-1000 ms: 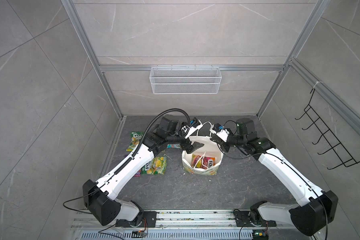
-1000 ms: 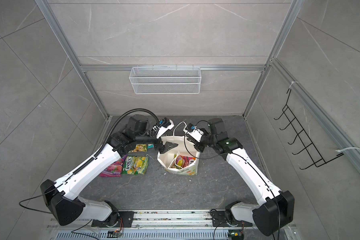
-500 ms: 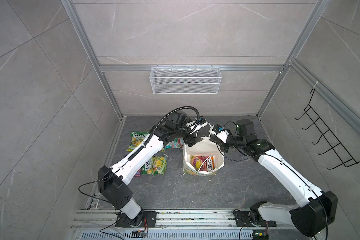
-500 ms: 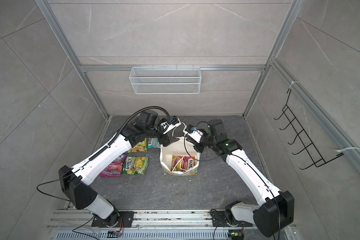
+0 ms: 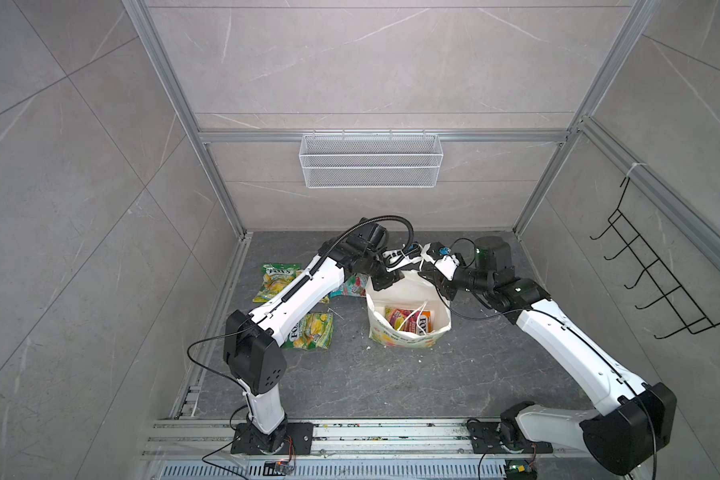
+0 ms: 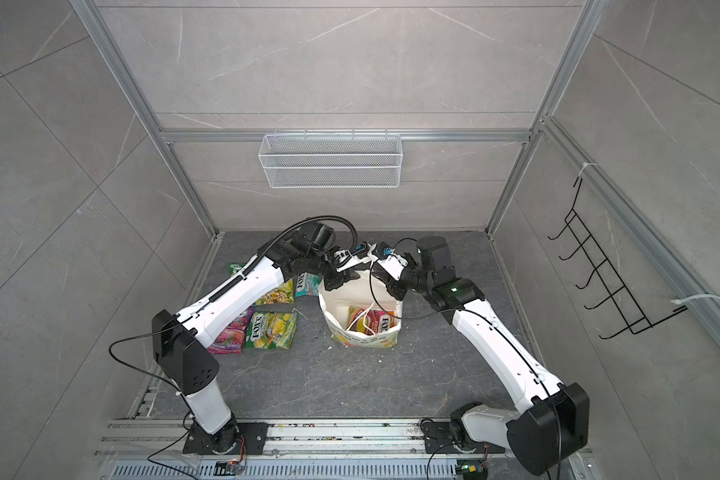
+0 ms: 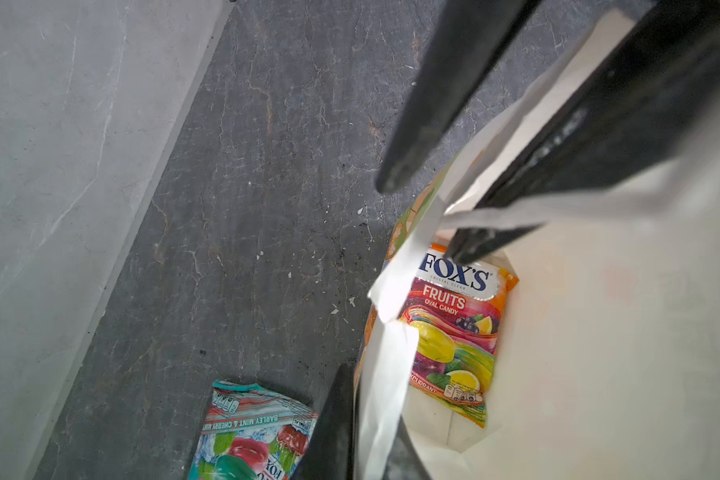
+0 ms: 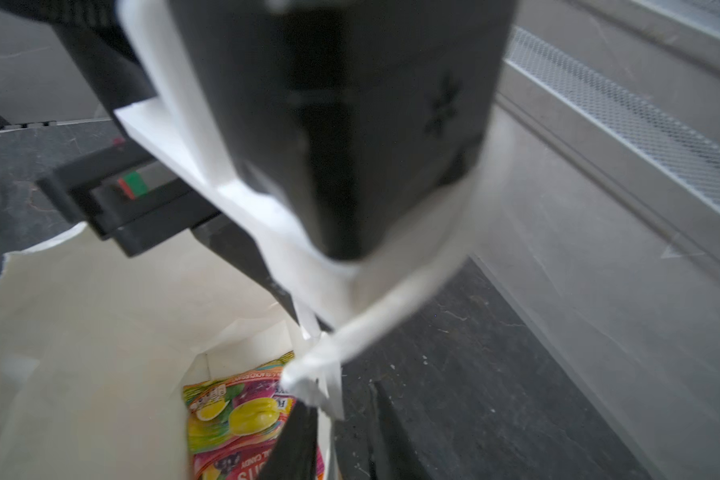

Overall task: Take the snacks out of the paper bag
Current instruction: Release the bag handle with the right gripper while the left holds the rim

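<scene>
The white paper bag (image 5: 406,338) (image 6: 366,338) stands upright and open on the dark floor. One red-yellow FOX'S snack (image 5: 408,321) (image 7: 454,328) (image 8: 233,415) lies at its bottom under loose white handle cord. My left gripper (image 5: 385,282) (image 7: 368,415) is shut on the bag's left rim, one finger inside and one outside. Over the right rim, my right gripper (image 5: 442,293) (image 8: 341,415) stands open, with a gap between its fingers. To the bag's left lie two green-yellow snacks (image 5: 277,280) (image 5: 313,330), a teal one (image 5: 352,287) (image 7: 250,436) and a purple one (image 6: 229,332).
A white wire mesh basket (image 5: 371,166) hangs on the back wall. A black hook rack (image 5: 661,282) is mounted on the right wall. The left wall (image 7: 59,166) runs close beside the laid-out packets. A metal rail (image 5: 350,432) crosses the front.
My left gripper moved in to the bag's left rim and shut on it. My right gripper, which was shut at the right rim, has opened. The bag now stands squarer.
</scene>
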You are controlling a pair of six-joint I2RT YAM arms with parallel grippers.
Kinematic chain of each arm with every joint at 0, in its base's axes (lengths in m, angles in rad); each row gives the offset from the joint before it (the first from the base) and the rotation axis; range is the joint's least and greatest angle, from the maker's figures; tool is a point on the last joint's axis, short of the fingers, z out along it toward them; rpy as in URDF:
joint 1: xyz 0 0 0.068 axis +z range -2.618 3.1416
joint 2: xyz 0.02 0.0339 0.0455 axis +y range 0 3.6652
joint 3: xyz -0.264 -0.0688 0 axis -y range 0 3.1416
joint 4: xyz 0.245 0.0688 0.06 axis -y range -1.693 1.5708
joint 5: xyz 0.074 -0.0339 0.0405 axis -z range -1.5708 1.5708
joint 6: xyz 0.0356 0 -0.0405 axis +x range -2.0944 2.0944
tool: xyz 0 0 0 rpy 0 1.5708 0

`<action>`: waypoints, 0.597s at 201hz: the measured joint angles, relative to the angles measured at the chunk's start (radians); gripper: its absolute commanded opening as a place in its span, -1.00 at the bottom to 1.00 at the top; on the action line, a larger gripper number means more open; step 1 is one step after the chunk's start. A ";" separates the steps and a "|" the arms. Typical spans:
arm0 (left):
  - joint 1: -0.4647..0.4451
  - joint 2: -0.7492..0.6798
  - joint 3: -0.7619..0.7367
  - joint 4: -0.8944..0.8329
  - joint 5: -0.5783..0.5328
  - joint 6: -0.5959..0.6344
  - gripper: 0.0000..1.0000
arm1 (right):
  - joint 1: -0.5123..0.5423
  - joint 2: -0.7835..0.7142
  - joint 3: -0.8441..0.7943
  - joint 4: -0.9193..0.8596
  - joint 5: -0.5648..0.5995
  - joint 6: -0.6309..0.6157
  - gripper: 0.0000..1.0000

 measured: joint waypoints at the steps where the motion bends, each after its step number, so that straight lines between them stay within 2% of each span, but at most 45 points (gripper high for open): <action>1: 0.000 0.000 0.001 0.000 0.000 0.000 -0.94 | 0.000 -0.001 0.000 0.002 0.002 0.000 -0.21; 16: -0.001 0.000 0.001 -0.001 -0.002 -0.004 -1.00 | 0.000 -0.016 -0.005 0.027 0.038 0.028 0.09; 28: -0.002 0.003 0.001 -0.001 -0.001 -0.008 -1.00 | 0.000 -0.031 -0.013 0.053 0.074 0.064 0.21; 43: -0.002 0.009 0.003 0.001 -0.002 -0.020 -1.00 | 0.000 -0.056 -0.027 0.082 0.126 0.102 0.29; 73: -0.002 0.046 0.050 0.001 -0.005 -0.055 -1.00 | 0.000 -0.132 -0.032 0.105 0.248 0.216 0.30; 84: -0.002 0.057 0.064 0.002 -0.008 -0.068 -1.00 | 0.000 -0.174 -0.036 0.109 0.311 0.276 0.24; 98: -0.002 0.068 0.081 0.003 -0.019 -0.087 -1.00 | 0.000 -0.242 -0.042 0.099 0.401 0.383 -0.12; 120: -0.002 0.095 0.138 0.001 -0.029 -0.121 -1.00 | 0.000 -0.385 -0.110 0.076 0.488 0.542 -0.44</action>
